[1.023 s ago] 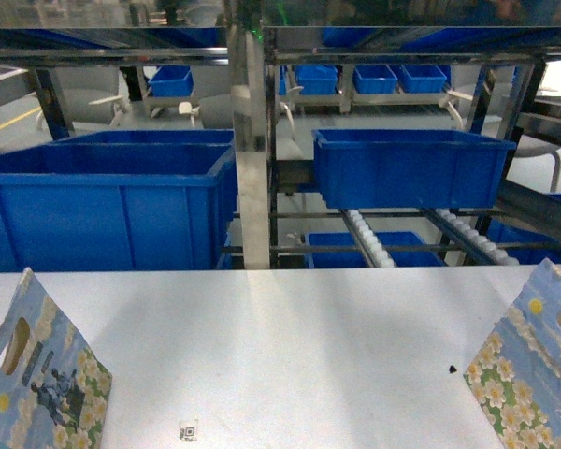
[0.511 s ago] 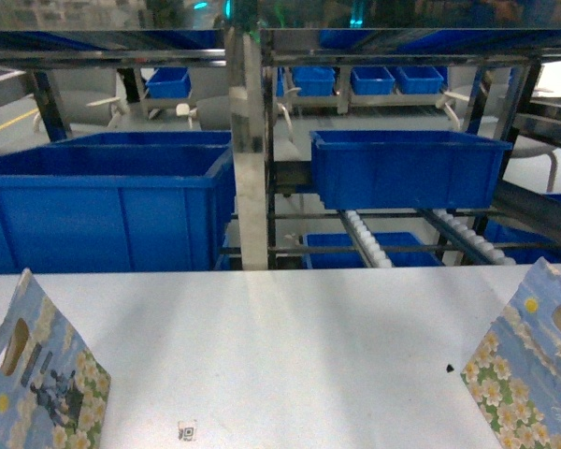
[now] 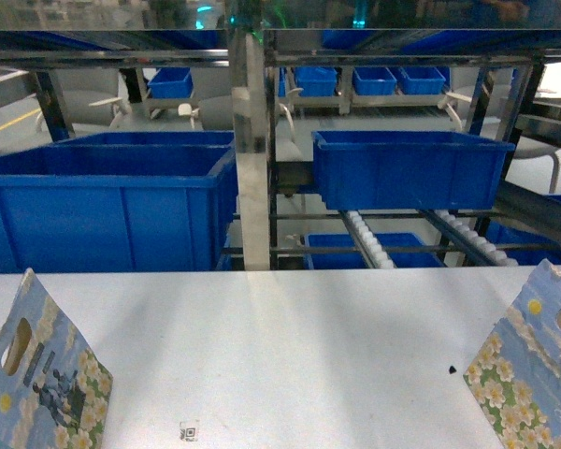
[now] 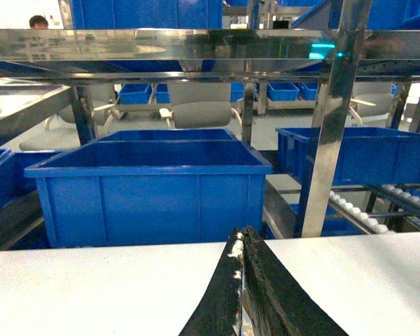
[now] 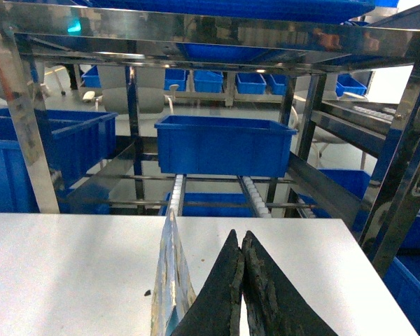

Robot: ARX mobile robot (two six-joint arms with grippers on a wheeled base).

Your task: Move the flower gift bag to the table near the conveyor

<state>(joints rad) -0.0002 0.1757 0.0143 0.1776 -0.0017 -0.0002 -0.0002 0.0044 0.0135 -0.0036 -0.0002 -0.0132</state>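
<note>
Two flower gift bags stand upright on the table (image 3: 290, 346): left bag (image 3: 42, 379) at the near-left corner, right bag (image 3: 533, 369) at the near-right edge, well apart. Left gripper (image 4: 242, 241) and right gripper (image 5: 241, 245) both have fingers pressed together on nothing, over the tabletop; the right bag sits edge-on just left of the right gripper. Conveyor (image 3: 374, 238) with blue bins (image 3: 407, 168) is just past the far table edge

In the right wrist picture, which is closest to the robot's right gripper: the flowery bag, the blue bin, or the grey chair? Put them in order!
1. Thin flowery paper gift bag, just left of the right gripper, whose jaws are shut.
2. Blue plastic bin, straight ahead on the roller rack.
3. Grey chair, far back left.
</note>
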